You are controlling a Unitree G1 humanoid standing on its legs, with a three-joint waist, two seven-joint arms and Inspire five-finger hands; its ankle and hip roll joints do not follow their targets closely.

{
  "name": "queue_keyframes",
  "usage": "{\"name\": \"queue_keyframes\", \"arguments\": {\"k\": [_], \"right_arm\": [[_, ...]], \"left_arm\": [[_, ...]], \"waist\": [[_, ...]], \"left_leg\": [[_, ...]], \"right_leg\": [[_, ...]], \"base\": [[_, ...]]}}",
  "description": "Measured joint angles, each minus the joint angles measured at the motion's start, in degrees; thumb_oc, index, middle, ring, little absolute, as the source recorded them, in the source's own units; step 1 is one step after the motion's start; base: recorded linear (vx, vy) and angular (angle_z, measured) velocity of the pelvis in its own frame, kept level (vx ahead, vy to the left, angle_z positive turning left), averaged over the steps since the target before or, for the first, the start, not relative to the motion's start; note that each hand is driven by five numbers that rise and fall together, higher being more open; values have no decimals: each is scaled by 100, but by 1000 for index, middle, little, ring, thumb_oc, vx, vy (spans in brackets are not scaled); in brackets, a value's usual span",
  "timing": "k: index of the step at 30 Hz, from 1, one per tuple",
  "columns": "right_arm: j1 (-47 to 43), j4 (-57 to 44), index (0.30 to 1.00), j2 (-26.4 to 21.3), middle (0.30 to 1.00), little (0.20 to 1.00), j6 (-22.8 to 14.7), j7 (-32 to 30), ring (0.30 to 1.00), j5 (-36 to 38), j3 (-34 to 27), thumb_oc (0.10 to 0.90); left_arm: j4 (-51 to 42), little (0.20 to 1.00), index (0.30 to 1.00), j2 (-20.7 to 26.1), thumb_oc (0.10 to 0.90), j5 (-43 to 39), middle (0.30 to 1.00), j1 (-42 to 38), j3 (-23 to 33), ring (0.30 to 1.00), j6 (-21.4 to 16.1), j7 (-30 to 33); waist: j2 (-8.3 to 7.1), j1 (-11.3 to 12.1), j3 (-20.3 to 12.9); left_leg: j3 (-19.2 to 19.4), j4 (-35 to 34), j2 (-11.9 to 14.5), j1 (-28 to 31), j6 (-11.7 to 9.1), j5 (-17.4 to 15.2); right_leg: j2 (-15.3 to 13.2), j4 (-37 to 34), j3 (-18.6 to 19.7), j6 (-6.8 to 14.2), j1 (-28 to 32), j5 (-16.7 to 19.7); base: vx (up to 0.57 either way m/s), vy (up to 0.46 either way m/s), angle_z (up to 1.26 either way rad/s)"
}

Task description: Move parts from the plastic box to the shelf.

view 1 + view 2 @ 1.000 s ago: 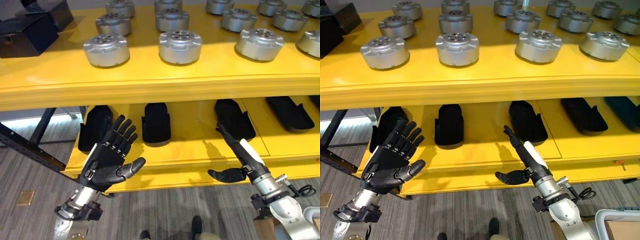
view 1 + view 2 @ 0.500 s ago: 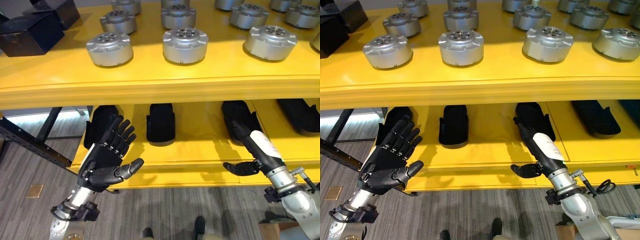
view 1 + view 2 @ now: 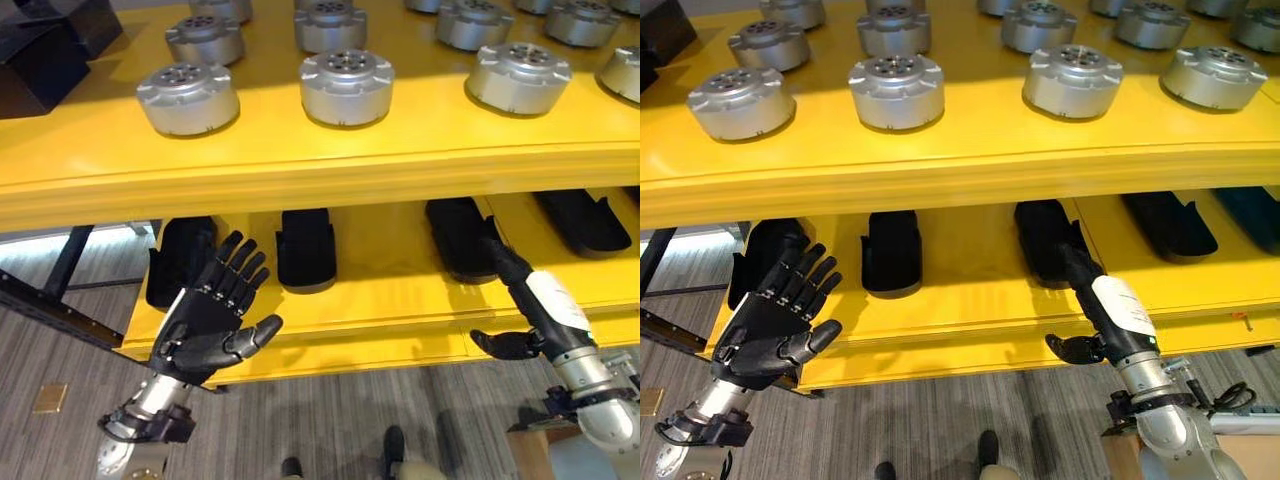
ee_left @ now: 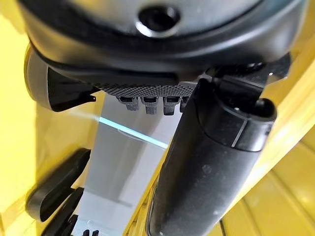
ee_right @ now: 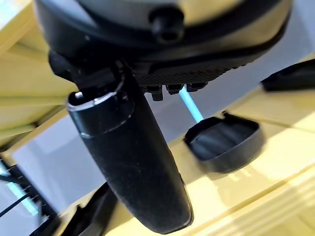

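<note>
Yellow shelf (image 3: 300,165) w/ silver round motor parts (image 3: 347,86) up top, black shell parts (image 3: 891,250) below: rigid, prob. light, grab by rim; left robot hand (image 3: 205,320) open, empty; right robot hand (image 3: 1110,305) fingers straight by shell part.

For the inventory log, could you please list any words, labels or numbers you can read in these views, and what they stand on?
No readable text in these views.
Silver round parts on the yellow shelf: no legible marking.
Black parts on the lower level: none visible.
White cover on the right robot hand: no print that can be made out.
Left robot hand: none.
</note>
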Motion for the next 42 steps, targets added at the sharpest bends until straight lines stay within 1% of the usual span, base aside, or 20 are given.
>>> {"name": "queue_keyframes", "arguments": {"k": [3,5,8,10,11,14,17,20,22,25,26,28,29,30,34,39,42], "right_arm": [[37,88,1000,-3,1000,1000,-55,-296,1000,-633,-110,900],[49,85,1000,-2,1000,1000,-319,-410,1000,-882,-124,900],[452,101,1000,-3,1000,1000,-646,-434,1000,-880,-259,900],[530,126,1000,-3,1000,1000,-662,-433,1000,-883,-254,900],[657,247,1000,-11,1000,1000,-667,-420,1000,-883,-238,900],[671,287,1000,-24,1000,1000,-658,-420,1000,-882,-237,900],[673,353,1000,-82,1000,1000,-662,-437,1000,-913,-124,900],[680,566,1000,-103,1000,1000,-721,-554,1000,-1260,-47,900],[675,764,1000,-103,1000,1000,-771,-744,1000,-1446,-17,900],[889,963,1000,-29,1000,1000,-833,-910,1000,-1614,-19,900],[1038,975,1000,-19,1000,1000,-844,-928,1000,-1797,-13,900],[1145,1030,1000,-19,1000,1000,-855,-935,1000,-1930,70,900],[1035,1340,1000,-34,1000,1000,-934,-1061,1000,-2018,282,900],[941,1515,1000,-41,1000,1000,-932,-1104,1000,-2061,405,900],[728,1699,1000,-148,1000,1000,-899,-1225,1000,-2111,531,900],[477,1688,1000,-224,1000,1000,-868,-1473,1000,-2109,531,900],[416,1689,1000,-279,1000,1000,-788,-1621,1000,-2108,530,900]], "left_arm": [[-4,1000,1000,117,900,-3,1000,35,14,1000,0,-1],[-5,1000,1000,116,900,-8,1000,48,34,1000,-1,-12],[-8,1000,1000,129,900,-132,1000,223,129,1000,-2,-121],[-8,1000,1000,128,900,-214,1000,244,129,1000,-4,-121],[-9,1000,1000,130,900,-225,1000,247,121,1000,-17,-120],[-11,1000,1000,145,900,-225,1000,245,113,1000,-19,-121],[-12,1000,1000,284,900,-227,1000,236,96,1000,-58,-121],[-10,1000,1000,368,900,-227,1000,236,80,1000,-79,-121],[-8,1000,1000,368,900,-227,1000,250,72,1000,-130,-121],[-11,1000,1000,369,900,-249,1000,370,76,1000,-181,-142],[-14,1000,1000,373,900,-428,1000,457,86,1000,-182,-207],[-11,1000,1000,377,900,-454,1000,467,96,1000,-182,-228],[12,1000,1000,426,900,-460,1000,423,86,1000,-183,-241],[14,1000,1000,468,900,-460,1000,376,77,1000,-183,-241],[7,1000,1000,818,900,-498,1000,197,35,1000,-198,-235],[4,1000,1000,810,900,-666,1000,165,15,1000,-242,-234],[5,1000,1000,810,900,-666,1000,178,15,1000,-255,-236]], "waist": [[36,-8,44],[55,-10,54],[57,-45,56],[56,-46,56],[54,-81,60],[50,-135,71],[38,-134,82],[40,-130,87],[40,-126,92],[52,-120,101],[68,-122,129],[65,-121,151],[41,-120,165],[31,-116,171],[39,-123,181],[43,-106,183],[46,-86,183]], "left_leg": [[49,-1,-3,0,-4,-7],[103,0,-7,3,-34,10],[113,-1,-17,4,-32,9],[115,-2,-21,0,-29,7],[116,-2,-34,-8,-27,6],[148,-2,-54,-11,5,-14],[240,-1,-58,-17,20,-28],[251,-1,-61,-15,14,-32],[255,-1,-63,-14,12,-33],[253,-2,-65,-11,-14,-18],[258,-2,-67,-8,-13,-21],[259,-2,-68,-9,-13,-21],[258,0,-66,4,-13,-21],[258,2,-66,3,-13,-20],[255,13,-68,7,-20,-16],[244,7,-66,95,-19,-17],[212,7,-75,93,-13,-21]], "right_leg": [[1,-1,38,16,-32,17],[3,1,75,12,-54,24],[-2,2,97,23,-66,15],[-5,1,100,24,-71,14],[-14,0,109,29,-80,18],[-29,-11,158,40,-110,34],[-31,-29,195,19,-157,46],[-33,-36,227,20,-162,47],[-34,-37,228,20,-161,47],[-33,-32,230,42,-159,50],[-36,-12,231,46,-157,46],[-36,1,231,47,-156,48],[-34,1,228,47,-143,48],[-36,1,227,48,-141,50],[-45,-11,219,53,-130,65],[-47,-38,173,49,-39,59],[-62,-38,162,39,-20,50]], "base": [[-6,0,-8],[-6,3,-9],[-11,0,-1],[-35,-8,-2],[-39,-6,-3],[-24,-4,-8],[-11,-9,-12],[0,0,0],[0,0,0],[0,0,0],[0,0,0],[0,0,0],[0,0,0],[0,0,0],[7,-18,0],[3,-3,1],[15,-12,5]]}}
